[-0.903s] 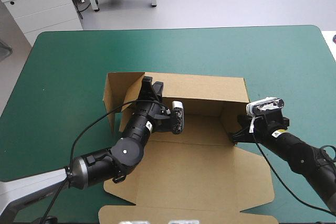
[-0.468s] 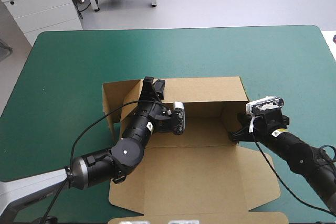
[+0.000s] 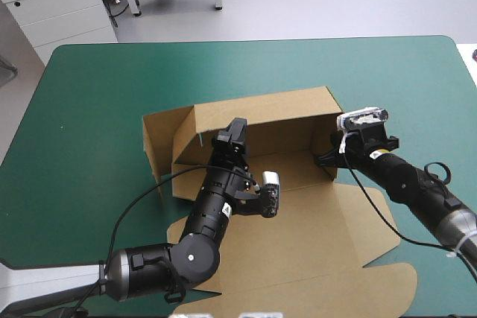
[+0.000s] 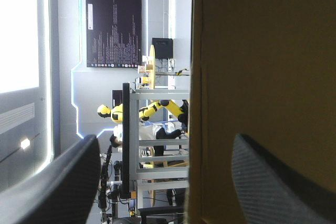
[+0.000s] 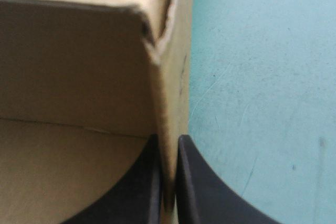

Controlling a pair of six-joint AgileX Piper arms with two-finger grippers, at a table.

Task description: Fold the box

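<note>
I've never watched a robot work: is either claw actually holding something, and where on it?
The right gripper pinches the box by its upright right-hand wall. The left gripper is open, holding nothing.

high: bright even overhead light, soft shadows on the box [image 3: 298, 214] | left wrist: box wall dark against glaring white backlight | right wrist: box inside shaded, tabletop [image 5: 262, 77] brightly lit

The box [image 3: 298, 221], a cut sheet of brown board, sits slightly turned at the middle of the bench [image 3: 97, 87]: far wall and both side walls stand raised, while the wide near panel with its flaps lies flat
</note>
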